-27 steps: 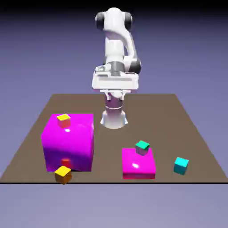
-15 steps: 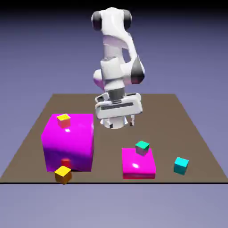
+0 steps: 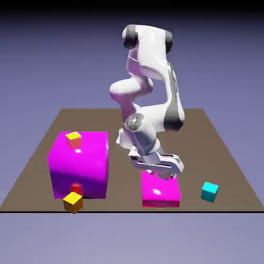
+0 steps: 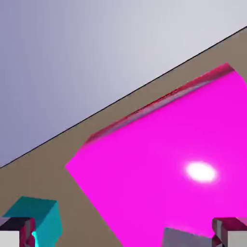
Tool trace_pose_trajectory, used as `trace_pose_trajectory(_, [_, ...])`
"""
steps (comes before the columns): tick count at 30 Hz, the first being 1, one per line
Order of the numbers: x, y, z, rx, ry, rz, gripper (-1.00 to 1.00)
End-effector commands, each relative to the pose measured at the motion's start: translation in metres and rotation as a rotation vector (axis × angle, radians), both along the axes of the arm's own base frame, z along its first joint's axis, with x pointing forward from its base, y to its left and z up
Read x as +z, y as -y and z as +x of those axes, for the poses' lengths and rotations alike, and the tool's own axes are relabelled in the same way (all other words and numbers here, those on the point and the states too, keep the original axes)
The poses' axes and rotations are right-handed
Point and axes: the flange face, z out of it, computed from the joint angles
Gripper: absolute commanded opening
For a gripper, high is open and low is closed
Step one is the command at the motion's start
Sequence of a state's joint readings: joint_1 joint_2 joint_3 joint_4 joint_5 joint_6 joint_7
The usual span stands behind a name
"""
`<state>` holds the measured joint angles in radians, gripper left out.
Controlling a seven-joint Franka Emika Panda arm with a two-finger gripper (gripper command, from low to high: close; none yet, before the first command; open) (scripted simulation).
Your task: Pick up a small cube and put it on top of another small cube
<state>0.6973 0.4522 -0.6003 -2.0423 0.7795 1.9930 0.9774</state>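
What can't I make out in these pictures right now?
- Green-topped cube's top: exterior view, hidden behind the hand.
- Large magenta block: exterior view, partly hidden by the yellow cube with brownish-orange sides.
- Cyan cube: hand view, partly covered by a finger tip.

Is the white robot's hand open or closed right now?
Open: in the hand view, the hand's two grey finger tips stand wide apart at the bottom edge.

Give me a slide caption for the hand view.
Open gripper above a flat magenta block, the cyan cube on the table beside it.
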Motion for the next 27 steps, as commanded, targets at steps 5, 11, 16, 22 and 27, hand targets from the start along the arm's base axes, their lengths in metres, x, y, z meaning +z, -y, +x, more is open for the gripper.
trace_pose_trajectory(5, [-0.028,-0.042,0.012,-0.012,-0.129,0.017,0.00])
trace_pose_trajectory(11, [-0.054,-0.107,0.018,0.022,-0.252,0.018,0.00])
trace_pose_trajectory(16, [-0.072,-0.174,0.009,0.097,-0.340,0.002,0.00])
trace_pose_trajectory(22, [-0.130,-0.200,-0.023,0.109,-0.349,0.000,-1.00])
trace_pose_trajectory(27, [-0.062,-0.150,0.017,0.135,-0.354,0.004,-1.00])
